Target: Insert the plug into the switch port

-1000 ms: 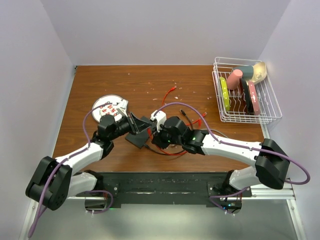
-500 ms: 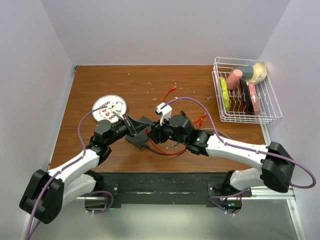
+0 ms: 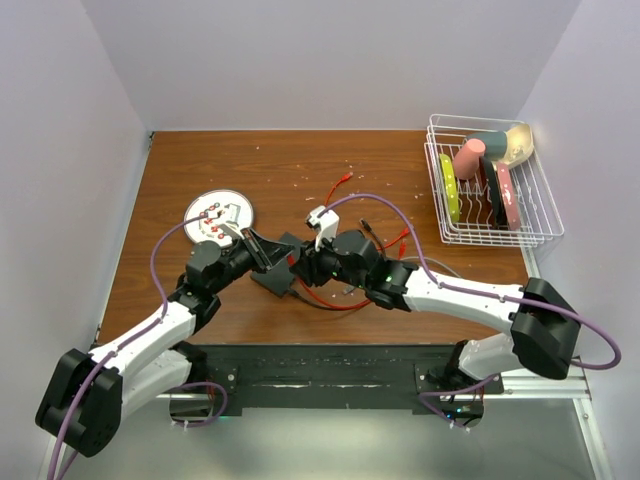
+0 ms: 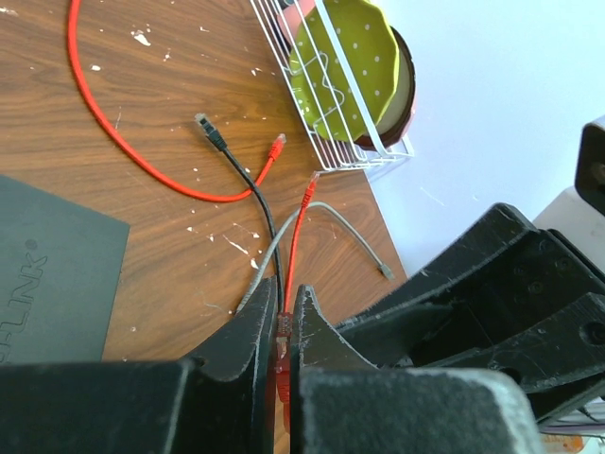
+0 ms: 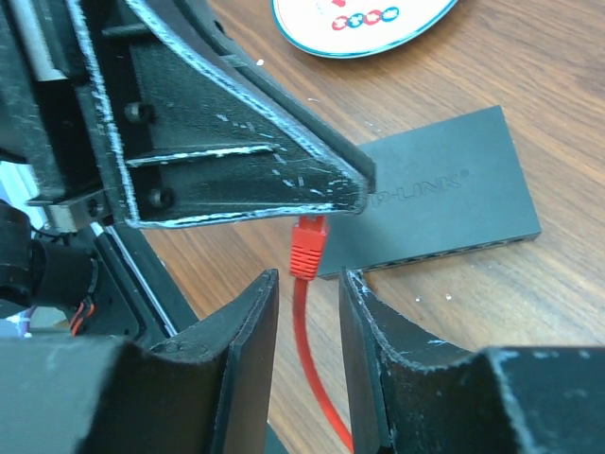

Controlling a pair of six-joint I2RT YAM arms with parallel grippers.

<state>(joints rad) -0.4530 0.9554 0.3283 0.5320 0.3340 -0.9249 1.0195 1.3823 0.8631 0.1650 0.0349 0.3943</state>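
The red plug hangs tip-up from my left gripper, which is shut on it; its red cable runs down between the jaws of my right gripper. Those jaws stand open, with a gap on each side of the cable. The black switch lies flat on the table just behind the plug, its row of ports along the near edge. In the top view both grippers meet over the switch at the table's middle, left gripper against right gripper; the plug's red end shows between them there.
A white plate with red dots lies behind the left arm. A wire dish rack with crockery stands at the far right. Loose red, black and grey cables lie on the table right of the switch.
My right gripper's jaws have come apart around the red cable. Both wrists shifted slightly over the switch. The left gripper has stayed shut on the plug.
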